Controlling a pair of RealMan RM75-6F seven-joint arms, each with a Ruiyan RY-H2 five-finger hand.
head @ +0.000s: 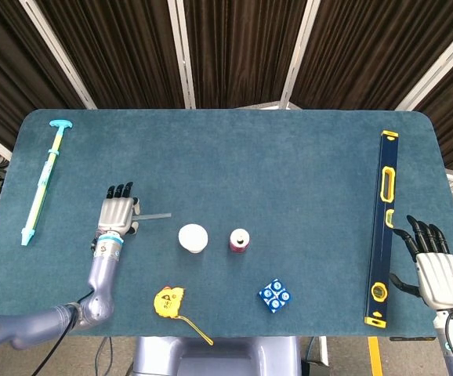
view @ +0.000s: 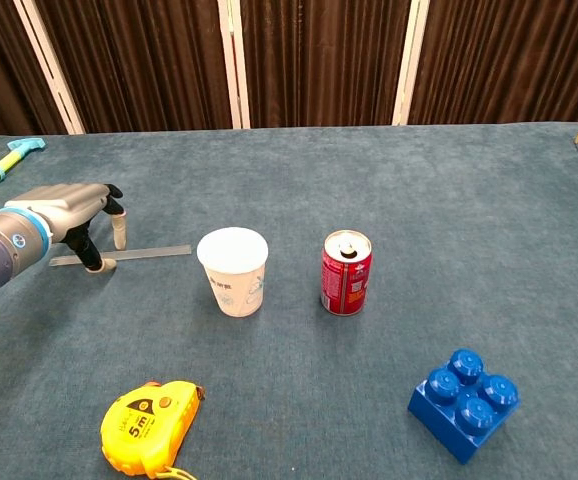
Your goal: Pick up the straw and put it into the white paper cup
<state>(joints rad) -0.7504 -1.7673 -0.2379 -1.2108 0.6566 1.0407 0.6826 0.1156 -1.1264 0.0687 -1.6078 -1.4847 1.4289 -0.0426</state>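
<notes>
Blue table [head: 289, 157]: left robot hand [head: 117, 211] hides straw [head: 155, 217] end.

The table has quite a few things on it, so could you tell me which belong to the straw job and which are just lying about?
Belongs to the job:
straw, flat on the table
white paper cup, upright
left hand, fingers down over the straw

Just lying about:
soda can
blue toy brick
yellow tape measure
spirit level
light blue and green stick
</notes>
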